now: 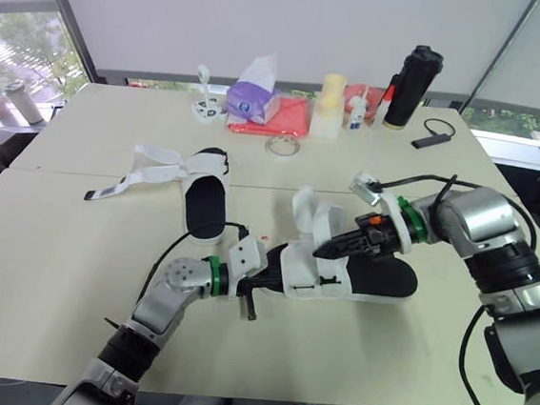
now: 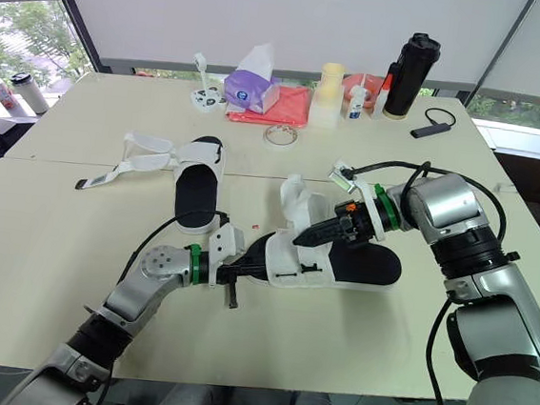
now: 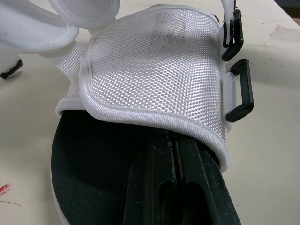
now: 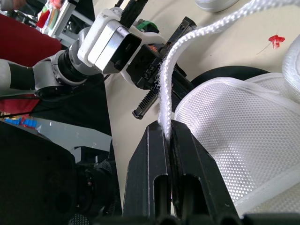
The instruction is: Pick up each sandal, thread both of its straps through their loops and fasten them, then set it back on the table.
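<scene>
My left claw is clamped on the toe end of the near sandal at mid-bench, while my right claw pinches its limp, light strap, probably best held near the tip.

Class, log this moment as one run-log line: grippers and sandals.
left gripper: fingers shut, tucked into near sandal | right gripper: shut on strap | far sandal: on table, unfastened
</scene>
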Controlling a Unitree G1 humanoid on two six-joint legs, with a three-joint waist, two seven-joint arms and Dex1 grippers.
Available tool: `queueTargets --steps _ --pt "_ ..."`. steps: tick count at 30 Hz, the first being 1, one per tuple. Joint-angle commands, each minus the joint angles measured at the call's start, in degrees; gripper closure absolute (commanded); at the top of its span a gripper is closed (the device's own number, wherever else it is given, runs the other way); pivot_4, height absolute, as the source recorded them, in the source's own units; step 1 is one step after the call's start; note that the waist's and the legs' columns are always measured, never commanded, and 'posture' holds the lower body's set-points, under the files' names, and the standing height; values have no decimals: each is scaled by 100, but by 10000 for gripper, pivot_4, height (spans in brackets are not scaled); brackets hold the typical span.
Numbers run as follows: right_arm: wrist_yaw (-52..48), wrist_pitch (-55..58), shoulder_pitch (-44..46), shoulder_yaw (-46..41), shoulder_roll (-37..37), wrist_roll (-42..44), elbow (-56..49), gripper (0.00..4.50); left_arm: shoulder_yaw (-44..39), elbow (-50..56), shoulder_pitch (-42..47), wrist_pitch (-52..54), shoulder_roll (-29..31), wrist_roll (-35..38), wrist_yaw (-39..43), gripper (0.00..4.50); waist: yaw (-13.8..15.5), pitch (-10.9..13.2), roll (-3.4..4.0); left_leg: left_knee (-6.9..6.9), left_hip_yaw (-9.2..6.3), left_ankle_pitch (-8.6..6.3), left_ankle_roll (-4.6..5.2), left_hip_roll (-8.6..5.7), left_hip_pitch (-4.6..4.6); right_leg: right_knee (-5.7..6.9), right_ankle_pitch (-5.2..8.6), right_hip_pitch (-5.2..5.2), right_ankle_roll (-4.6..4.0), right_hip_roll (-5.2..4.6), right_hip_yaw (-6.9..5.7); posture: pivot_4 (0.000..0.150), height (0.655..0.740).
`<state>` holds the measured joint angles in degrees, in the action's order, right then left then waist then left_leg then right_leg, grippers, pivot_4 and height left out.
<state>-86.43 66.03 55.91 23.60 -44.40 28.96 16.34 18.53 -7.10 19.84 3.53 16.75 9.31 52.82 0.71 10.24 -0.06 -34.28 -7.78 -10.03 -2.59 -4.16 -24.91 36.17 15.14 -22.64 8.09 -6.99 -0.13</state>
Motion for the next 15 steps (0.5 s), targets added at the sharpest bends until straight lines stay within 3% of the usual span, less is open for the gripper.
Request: queueTargets --steps 1,15 --pt "-102 -66 -3 51 -70 -91 46 44622 181 -189 -151 190 29 -203 -14 45000 1 0 0 0 0 0 0 0 1 0 0 1 0 0 0 1500 7400" --pt "-66 -1050 218 241 148 -998 1051 44622 199 -263 -96 138 -6 -207 -34 45000 5 -1 0 0 0 0 0 -2 17 0 0 18 0 0 0 1500 7400"
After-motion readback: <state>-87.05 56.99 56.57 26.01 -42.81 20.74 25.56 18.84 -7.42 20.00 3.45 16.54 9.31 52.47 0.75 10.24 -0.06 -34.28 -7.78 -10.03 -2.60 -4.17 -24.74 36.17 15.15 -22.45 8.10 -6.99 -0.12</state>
